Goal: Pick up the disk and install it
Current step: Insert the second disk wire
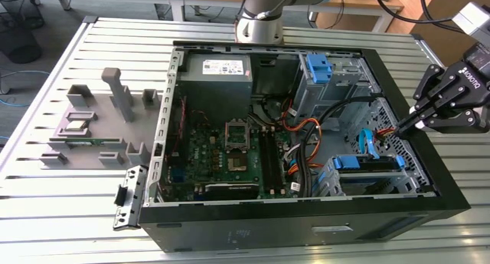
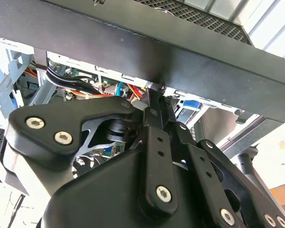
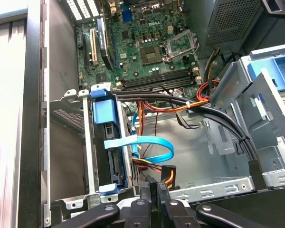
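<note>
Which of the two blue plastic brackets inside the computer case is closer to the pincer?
The blue plastic bracket in the lower drive cage, just beside the black pincer; the other blue bracket sits by the grey power-supply box.

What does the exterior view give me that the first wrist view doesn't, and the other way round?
Exterior view: the grey fixture block beside the case, and the arm's base behind it. First wrist view: the black connector with orange wires, just off the tips of the shut gripper. Both: the motherboard, the blue bracket near the gripper, and the gripper itself.
</note>
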You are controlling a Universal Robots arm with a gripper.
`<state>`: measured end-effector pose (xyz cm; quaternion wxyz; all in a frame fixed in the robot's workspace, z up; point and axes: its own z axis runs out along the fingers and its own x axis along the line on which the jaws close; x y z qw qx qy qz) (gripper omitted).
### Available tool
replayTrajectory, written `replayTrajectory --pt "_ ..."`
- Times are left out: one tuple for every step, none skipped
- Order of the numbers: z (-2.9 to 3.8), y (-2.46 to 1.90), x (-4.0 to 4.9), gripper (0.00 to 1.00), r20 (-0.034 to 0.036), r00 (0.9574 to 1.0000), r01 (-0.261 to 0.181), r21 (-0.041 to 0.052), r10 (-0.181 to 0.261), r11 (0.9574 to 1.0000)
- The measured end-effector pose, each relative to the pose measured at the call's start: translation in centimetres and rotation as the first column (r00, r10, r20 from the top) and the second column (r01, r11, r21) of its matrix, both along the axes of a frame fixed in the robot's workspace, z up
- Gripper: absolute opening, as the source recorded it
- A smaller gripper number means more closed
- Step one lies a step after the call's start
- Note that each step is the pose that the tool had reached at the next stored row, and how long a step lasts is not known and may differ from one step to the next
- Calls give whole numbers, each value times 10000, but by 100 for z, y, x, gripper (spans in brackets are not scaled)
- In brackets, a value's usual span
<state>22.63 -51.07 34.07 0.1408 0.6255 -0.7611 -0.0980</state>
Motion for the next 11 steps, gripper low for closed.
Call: replayTrajectory --pt "0 0 0 18 -1 10000 0 1 0 10000" --pt "0 0 0 18 -2 10000 0 0 0 10000" --pt "0 0 0 18 -3 10000 0 1 0 10000" --pt "0 0 0 18 -3 10000 -1 0 1 10000" --pt "-1 0 0 18 -5 10000 0 1 0 10000" --pt "0 0 0 18 -5 10000 0 0 0 10000" --pt "0 0 0 18 -6 10000 0 1 0 10000" --pt "0 0 0 18 -7 10000 0 1 0 10000" --pt "0 0 0 18 -8 10000 -1 1 1 10000" --pt "0 0 0 18 -9 10000 -1 1 1 10000" --pt "0 0 0 18 -9 10000 0 1 0 10000"
